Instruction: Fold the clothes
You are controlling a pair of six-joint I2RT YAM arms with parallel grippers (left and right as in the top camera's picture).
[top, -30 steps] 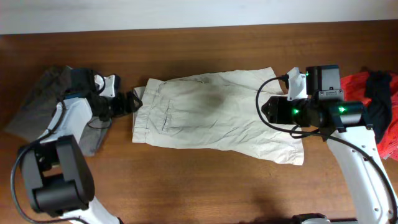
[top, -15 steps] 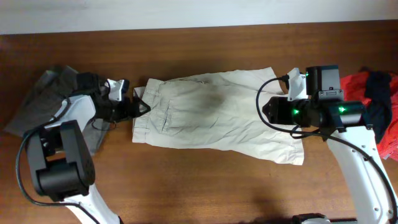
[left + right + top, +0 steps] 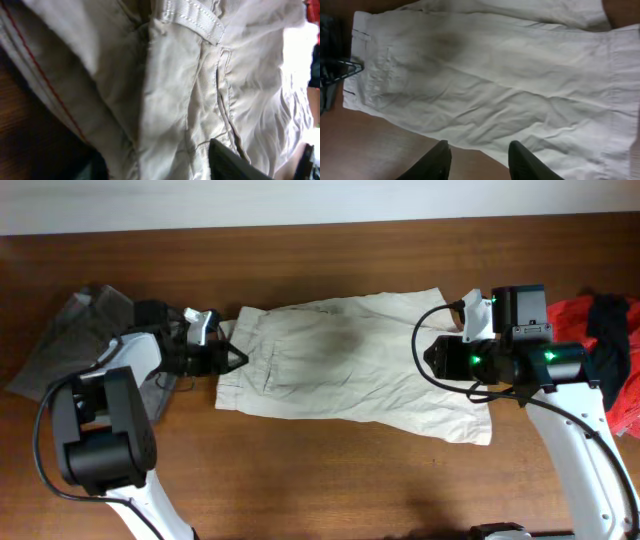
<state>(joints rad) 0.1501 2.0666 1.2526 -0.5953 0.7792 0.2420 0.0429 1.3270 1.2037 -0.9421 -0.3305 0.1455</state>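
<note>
Moved since earlier frame: left gripper (image 3: pixel 236 358), formerly just off the waistband, now sits on the shorts' waist edge. Right arm unchanged.

1. Table (image 3: pixel 320 480): brown wood, bare along the near edge between the two arm bases.
2. Right gripper (image 3: pixel 479 162): over the hem end of the shorts. Two dark fingers (image 3: pixel 439 161) stand moderately apart with nothing between them, fabric and table showing below. Hidden under its own wrist housing in the overhead view.
3. Left gripper: pointing right at the waist end. In the left wrist view, one dark finger (image 3: pixel 232 161) shows at lower right and beige cloth fills the space beside it. Jaws stand apart around the fabric; they do not pinch it yet.
4. Shorts (image 3: pixel 350 370): light beige, lying flat mid-table between the two grippers, waist to the left, legs to the right, creased. Darker patch (image 3: pixel 340 335) on the upper part. Belt loop (image 3: pixel 192 15) and a thin red stitch line (image 3: pixel 40 75) visible close up.
5. Grey garment (image 3: pixel 65 340): crumpled, at the table's left end, under and behind the left arm.
6. Red garment (image 3: pixel 568 310) with black garment (image 3: pixel 610 330) on it: heaped at the right end, beyond the right arm.
7. Wall (image 3: pixel 300 200): pale strip along the far edge.
</note>
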